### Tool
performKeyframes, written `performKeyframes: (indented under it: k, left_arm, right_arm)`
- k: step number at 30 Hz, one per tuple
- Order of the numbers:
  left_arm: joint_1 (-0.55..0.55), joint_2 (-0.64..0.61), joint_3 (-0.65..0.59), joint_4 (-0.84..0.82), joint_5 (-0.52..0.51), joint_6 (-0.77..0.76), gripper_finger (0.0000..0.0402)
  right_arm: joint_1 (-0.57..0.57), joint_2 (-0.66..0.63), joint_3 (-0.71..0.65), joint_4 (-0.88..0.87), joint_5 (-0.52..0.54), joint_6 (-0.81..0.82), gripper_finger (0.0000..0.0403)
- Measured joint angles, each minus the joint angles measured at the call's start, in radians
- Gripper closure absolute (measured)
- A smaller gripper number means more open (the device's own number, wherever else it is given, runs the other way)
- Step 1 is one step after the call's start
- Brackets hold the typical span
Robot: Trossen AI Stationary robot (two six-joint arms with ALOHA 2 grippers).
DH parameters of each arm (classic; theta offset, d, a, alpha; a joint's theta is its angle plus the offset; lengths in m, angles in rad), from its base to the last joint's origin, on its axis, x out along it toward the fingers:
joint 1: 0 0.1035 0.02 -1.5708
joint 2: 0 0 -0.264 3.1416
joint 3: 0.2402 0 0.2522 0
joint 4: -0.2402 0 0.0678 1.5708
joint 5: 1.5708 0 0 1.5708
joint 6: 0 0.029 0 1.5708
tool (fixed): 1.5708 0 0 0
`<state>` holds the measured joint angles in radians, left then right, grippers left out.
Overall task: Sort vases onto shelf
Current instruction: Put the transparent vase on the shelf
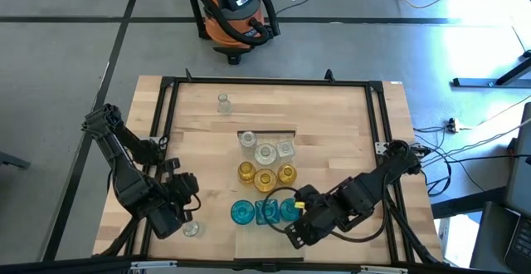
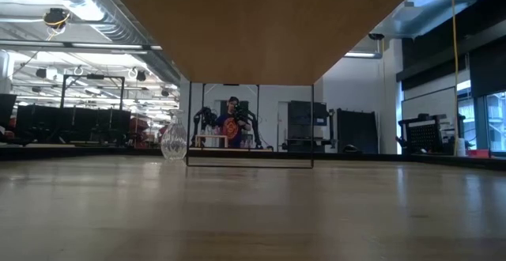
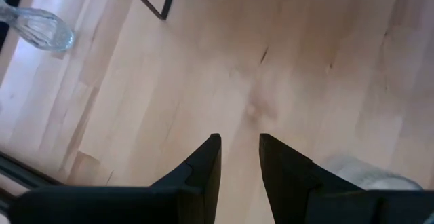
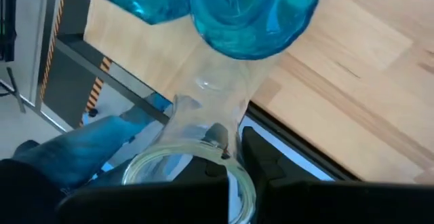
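Just beside the left claw (image 1: 184,216), a clear vase (image 1: 192,229).

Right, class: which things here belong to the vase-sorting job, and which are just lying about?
Job: teal vases, amber vases, clear vases, held clear vase, shelf, left gripper, right gripper.
Lying about: orange shop vacuum, floor cables.
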<state>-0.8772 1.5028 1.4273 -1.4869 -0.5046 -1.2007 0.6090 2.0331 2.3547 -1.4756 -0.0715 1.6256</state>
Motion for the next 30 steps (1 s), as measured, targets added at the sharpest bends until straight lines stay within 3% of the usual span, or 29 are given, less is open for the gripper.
performKeyframes:
  k: [7,22,30]
  left_arm:
    - [0.012,0.000,0.000,0.014,-0.010,0.033,0.0308]
    - [0.023,0.000,0.000,0.058,-0.008,0.033,0.0308]
    - [0.023,0.000,0.000,0.065,-0.008,0.033,0.0308]
  right_arm:
    - [-0.001,-0.003,0.002,-0.052,0.004,0.000,0.0394]
    - [-0.001,-0.002,0.000,-0.018,0.046,-0.013,0.0317]
    - [-0.001,-0.002,0.000,0.001,0.046,-0.019,0.0298]
